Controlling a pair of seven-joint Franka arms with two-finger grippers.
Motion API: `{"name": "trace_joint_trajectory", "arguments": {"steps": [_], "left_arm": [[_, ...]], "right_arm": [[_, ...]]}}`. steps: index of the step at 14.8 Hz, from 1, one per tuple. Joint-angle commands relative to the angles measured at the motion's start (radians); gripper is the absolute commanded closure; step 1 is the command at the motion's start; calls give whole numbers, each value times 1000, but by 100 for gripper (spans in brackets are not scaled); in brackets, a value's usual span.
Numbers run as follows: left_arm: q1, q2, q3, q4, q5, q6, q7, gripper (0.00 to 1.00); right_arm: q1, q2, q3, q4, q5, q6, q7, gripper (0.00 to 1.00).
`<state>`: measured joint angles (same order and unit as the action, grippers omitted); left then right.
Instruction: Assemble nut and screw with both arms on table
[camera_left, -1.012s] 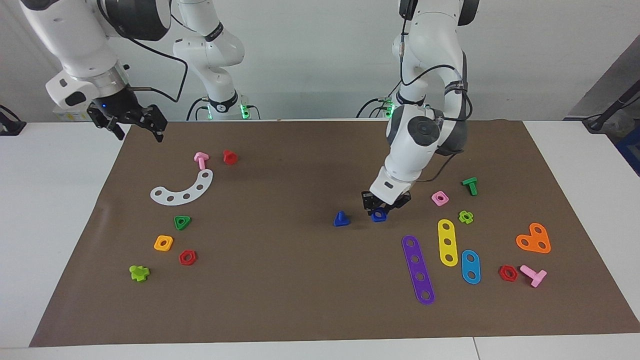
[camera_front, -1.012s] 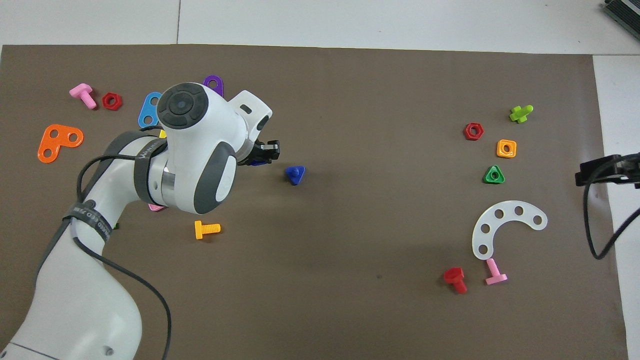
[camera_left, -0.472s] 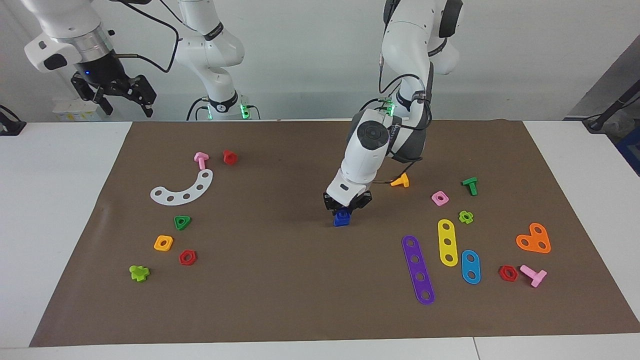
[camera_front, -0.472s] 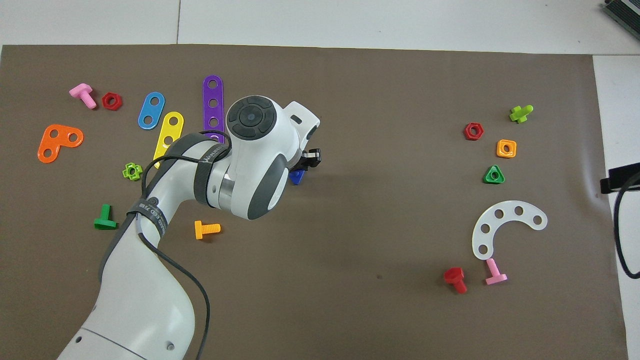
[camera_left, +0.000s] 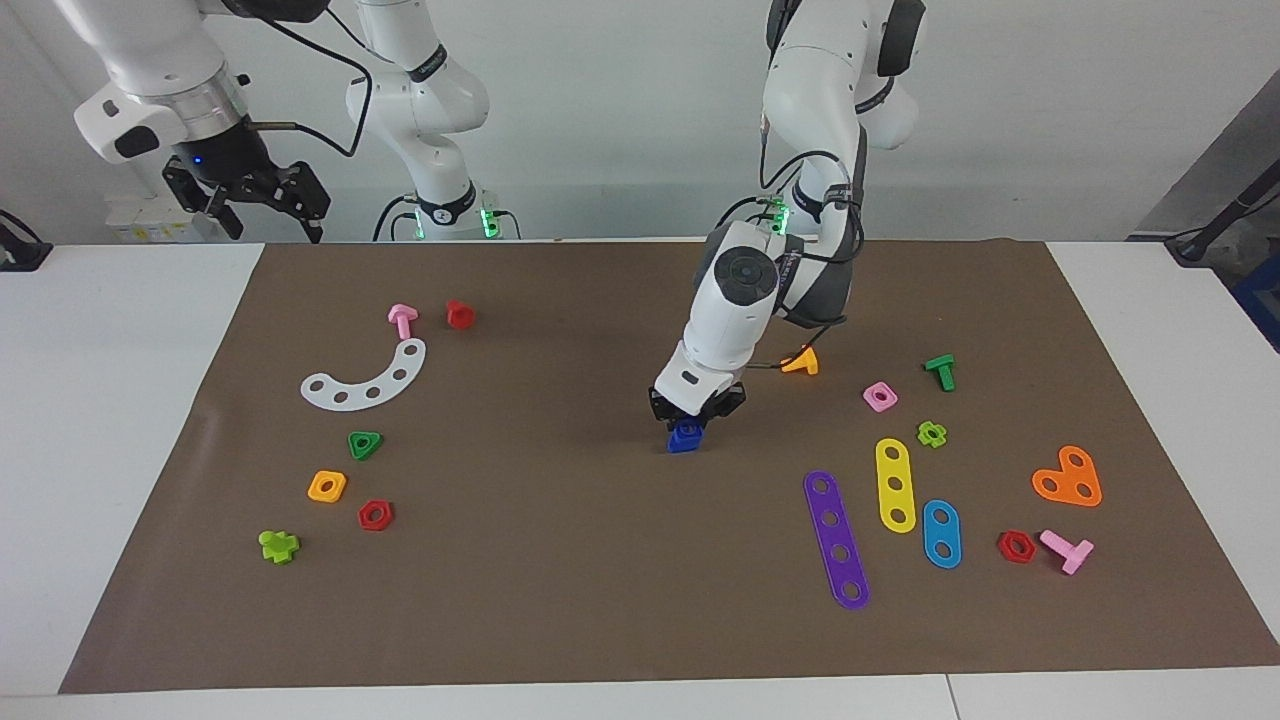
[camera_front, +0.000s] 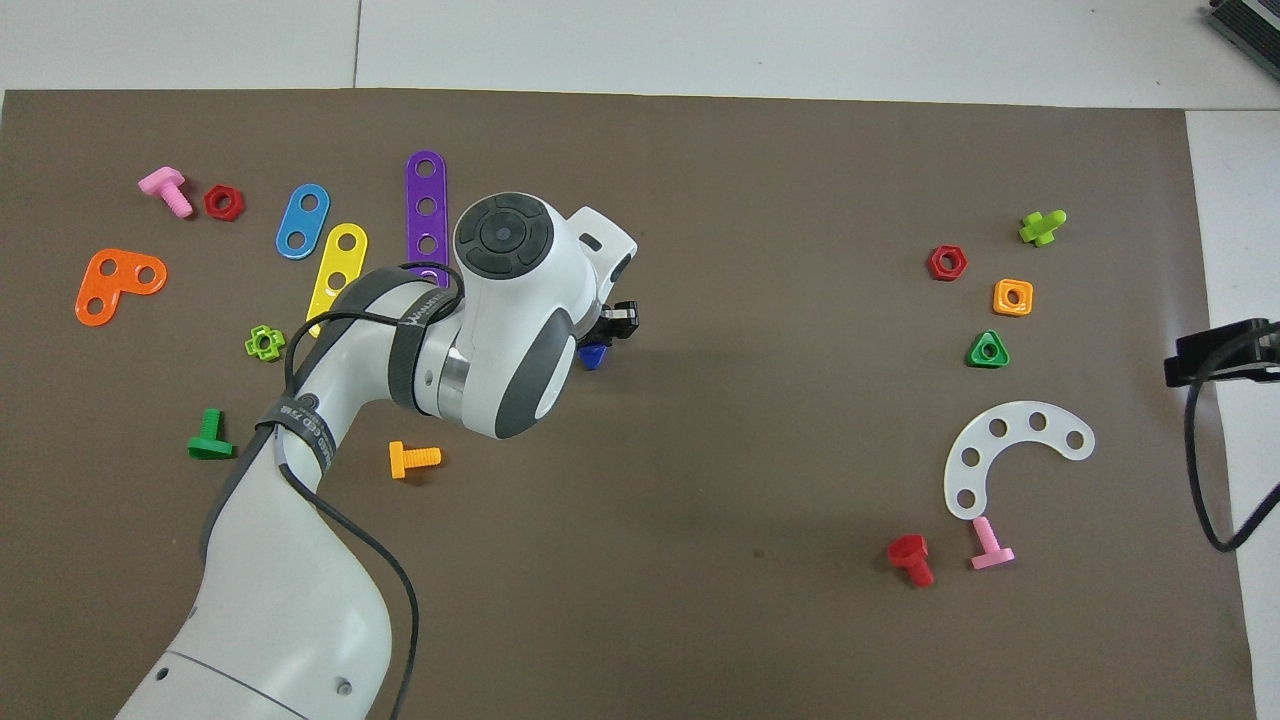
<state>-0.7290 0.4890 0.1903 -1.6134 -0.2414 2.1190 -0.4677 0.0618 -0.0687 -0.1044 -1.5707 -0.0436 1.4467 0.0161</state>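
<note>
1. Left gripper (camera_left: 696, 412): you have it low over the middle of the mat (camera_left: 600, 560), fingers pinching the nut (camera_left: 687, 427). From overhead your arm covers most of it; only a black fingertip (camera_front: 622, 316) shows.
2. Nut: blue, square, sitting on top of the screw (camera_left: 683, 442). You cannot tell how far it is seated.
3. Screw: blue, triangular head down on the mat, mid-table, directly under the left gripper. From overhead you see one blue corner (camera_front: 592, 354) at the wrist's edge.
4. Right gripper (camera_left: 262, 195): you have it waiting, raised above the right arm's end of the table (camera_left: 100, 400), close to the middle of the mat's short edge. Fingers look spread and hold nothing.
5. Near the screw, toward the left arm's end: an orange bolt (camera_left: 801, 361), a pink nut (camera_left: 879, 396) and a purple strip (camera_left: 836, 538).
6. Toward the right arm's end: a white arc (camera_left: 367, 379), a green nut (camera_left: 365, 444) and an orange nut (camera_left: 327, 486).
</note>
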Motion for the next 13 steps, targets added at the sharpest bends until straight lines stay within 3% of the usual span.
{"name": "trace_joint_trajectory", "arguments": {"steps": [1,7,13], "left_arm": [[-21,5,20,-22,11,-1,0,90],[-43,0,20,-74,28,61,-2,90],[-35,-1,21,-5,30,-92,1,89]], "right_arm": [[0,-10,3,-11,2,-6,18,0],[-2,-13,3,-20,2,-5,15,0],[-10,-19,2,-29,2,-5,7,0]]}}
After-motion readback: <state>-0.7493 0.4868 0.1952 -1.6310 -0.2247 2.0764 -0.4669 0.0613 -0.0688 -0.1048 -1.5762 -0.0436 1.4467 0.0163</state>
